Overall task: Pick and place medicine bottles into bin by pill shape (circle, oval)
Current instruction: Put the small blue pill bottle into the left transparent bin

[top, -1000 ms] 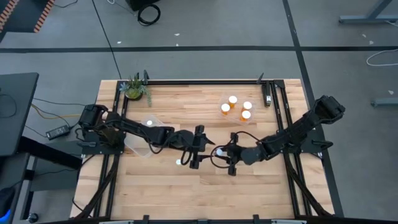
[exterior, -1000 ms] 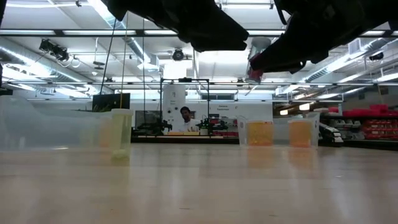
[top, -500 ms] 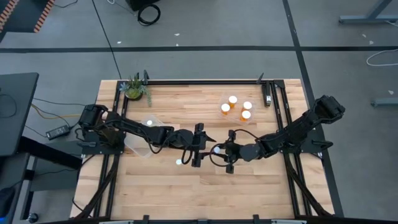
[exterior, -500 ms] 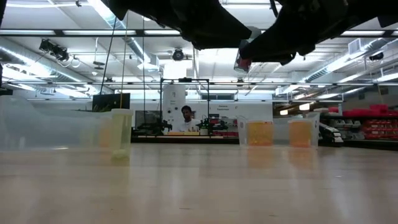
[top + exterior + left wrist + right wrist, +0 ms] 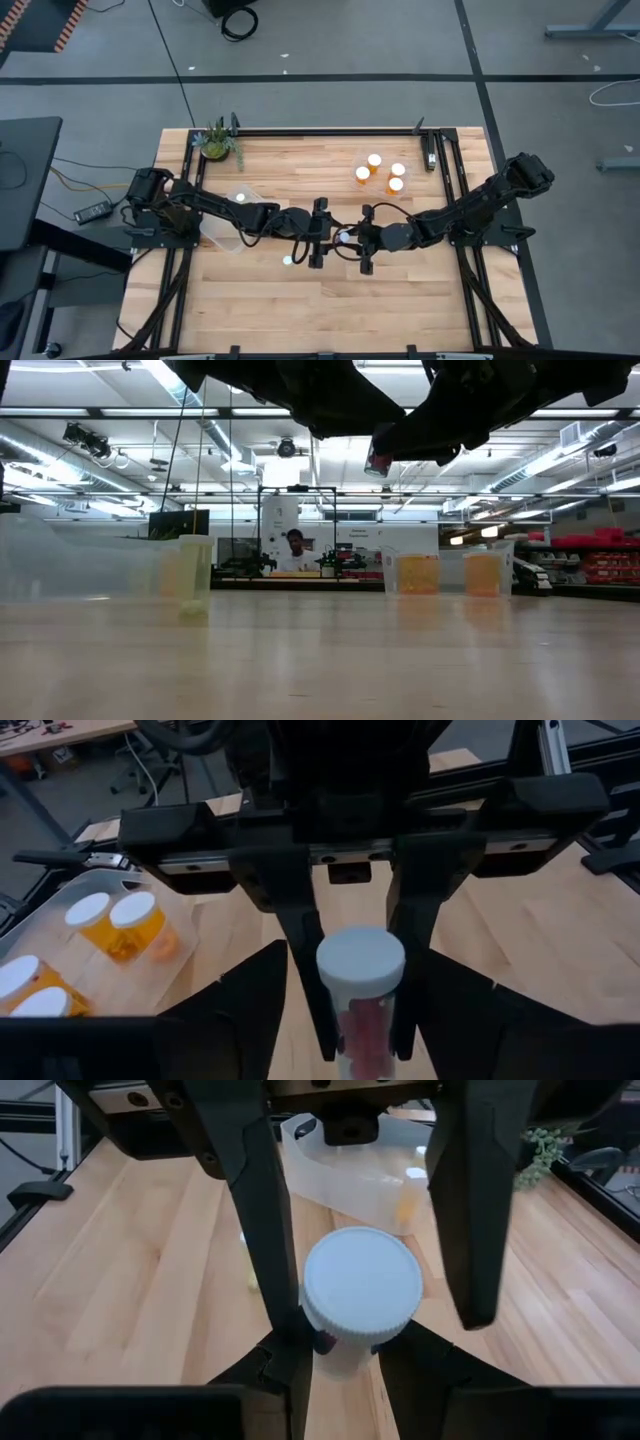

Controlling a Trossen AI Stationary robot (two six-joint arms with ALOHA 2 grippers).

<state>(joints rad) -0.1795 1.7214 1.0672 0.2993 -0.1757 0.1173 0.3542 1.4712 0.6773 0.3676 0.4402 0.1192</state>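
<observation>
Above the wooden table, right tool gripping bottle, left tool open around it.

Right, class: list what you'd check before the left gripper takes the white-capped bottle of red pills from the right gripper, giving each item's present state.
1. Right gripper clamped on the white-capped clear bottle of red pills: ok.
2. Left gripper open, fingers either side of the cap: ok.
3. Bottle held clear of the wooden table: ok.
4. Pill shape readable: cannot tell.
5. Clear plastic bin in view by the left arm: ok.
</observation>
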